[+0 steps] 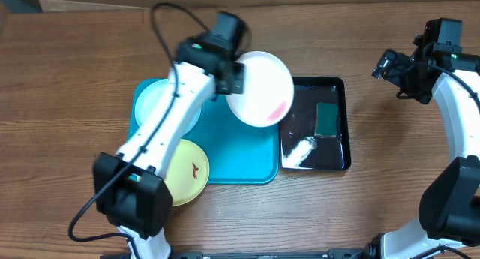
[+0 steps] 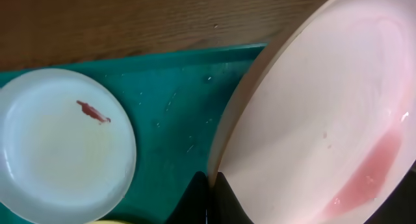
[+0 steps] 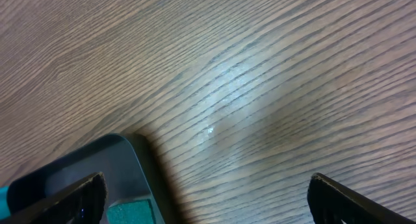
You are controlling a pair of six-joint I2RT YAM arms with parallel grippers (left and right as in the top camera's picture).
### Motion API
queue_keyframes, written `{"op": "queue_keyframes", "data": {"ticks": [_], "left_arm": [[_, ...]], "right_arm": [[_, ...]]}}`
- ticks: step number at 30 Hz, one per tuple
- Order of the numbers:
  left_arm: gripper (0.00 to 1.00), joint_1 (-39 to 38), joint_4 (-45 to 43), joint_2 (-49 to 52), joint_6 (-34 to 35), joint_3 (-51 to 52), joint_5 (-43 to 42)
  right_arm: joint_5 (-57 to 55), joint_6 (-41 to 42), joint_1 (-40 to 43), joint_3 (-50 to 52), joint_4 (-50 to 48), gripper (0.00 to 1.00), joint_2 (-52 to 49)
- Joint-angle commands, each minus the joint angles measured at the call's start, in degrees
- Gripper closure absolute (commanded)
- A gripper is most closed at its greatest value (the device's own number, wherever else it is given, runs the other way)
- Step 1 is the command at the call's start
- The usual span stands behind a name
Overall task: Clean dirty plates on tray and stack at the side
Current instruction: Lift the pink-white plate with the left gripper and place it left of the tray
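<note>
The wood-grain bench (image 1: 75, 64) carries a teal tray (image 1: 240, 158) near its middle. A smaller black tray (image 1: 304, 101) lies just beside it, on the right.

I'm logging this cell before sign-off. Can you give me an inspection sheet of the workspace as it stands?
Surface: wood-grain table, no spills seen.
Job's things: white plate, pink smear, held tilted above the teal tray; light blue plate, small smear, on the tray; yellow plate, brown smear, overhanging the tray's near edge.
Also for the job: black tray holding a green sponge and a white lump.
Grippers: left pincer shut on the white plate's rim; right pincer open above the table.
Cables: black cable looping over the left arm.
Surroundings: dark shape, unidentifiable.
</note>
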State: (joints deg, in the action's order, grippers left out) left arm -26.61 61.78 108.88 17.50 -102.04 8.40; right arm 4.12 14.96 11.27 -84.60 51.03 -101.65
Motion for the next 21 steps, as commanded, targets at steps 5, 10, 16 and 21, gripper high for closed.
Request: {"op": "queue_keyframes", "data": {"ticks": [5,10,16,21], "left_arm": [[0.96,-13.0,-1.97,-1.33,-0.79,-1.68,23.3],[0.96,-21.03,-2.78,-1.33,-0.81,-1.68,38.53],[0.96,-29.86,-3.74,-1.33,-0.81,-1.68,56.85],[0.96,-34.73,-3.78,-1.33,-0.81,-1.68,66.14]], "right_arm": [[0.0,0.26,0.11,-0.55,-0.31,0.0,0.57],[0.0,0.26,0.11,-0.55,-0.31,0.0,0.57],[0.0,0.26,0.11,-0.55,-0.31,0.0,0.57],[0.0,0.26,0.11,-0.55,-0.31,0.0,0.57]]}}
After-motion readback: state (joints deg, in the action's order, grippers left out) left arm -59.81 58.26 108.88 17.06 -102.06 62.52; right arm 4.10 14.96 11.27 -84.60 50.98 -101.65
